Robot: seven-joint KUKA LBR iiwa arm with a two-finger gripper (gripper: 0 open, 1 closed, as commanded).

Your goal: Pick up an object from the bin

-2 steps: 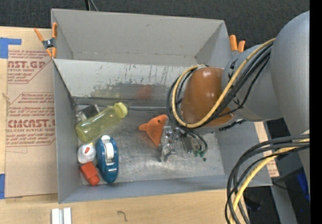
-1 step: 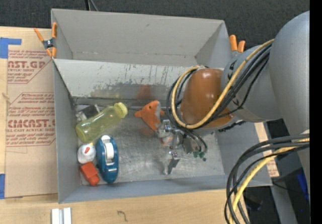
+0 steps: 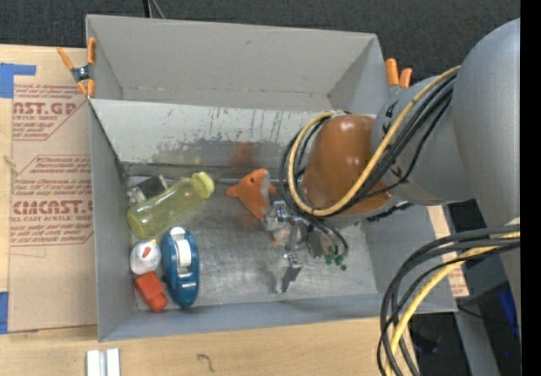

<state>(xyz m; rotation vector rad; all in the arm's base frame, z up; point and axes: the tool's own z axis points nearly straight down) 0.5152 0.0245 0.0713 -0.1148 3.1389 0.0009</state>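
While low, claw (image 3: 285,247) near orange toy (image 3: 251,188)

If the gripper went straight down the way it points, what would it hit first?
Probably the bare bin floor: the gripper points down over an open patch, the orange toy lying off to its side. Depth is hard to judge.

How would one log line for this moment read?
gripper: open, empty | place: over bin floor, right half | nearest: orange toy, beside it | picked: nothing
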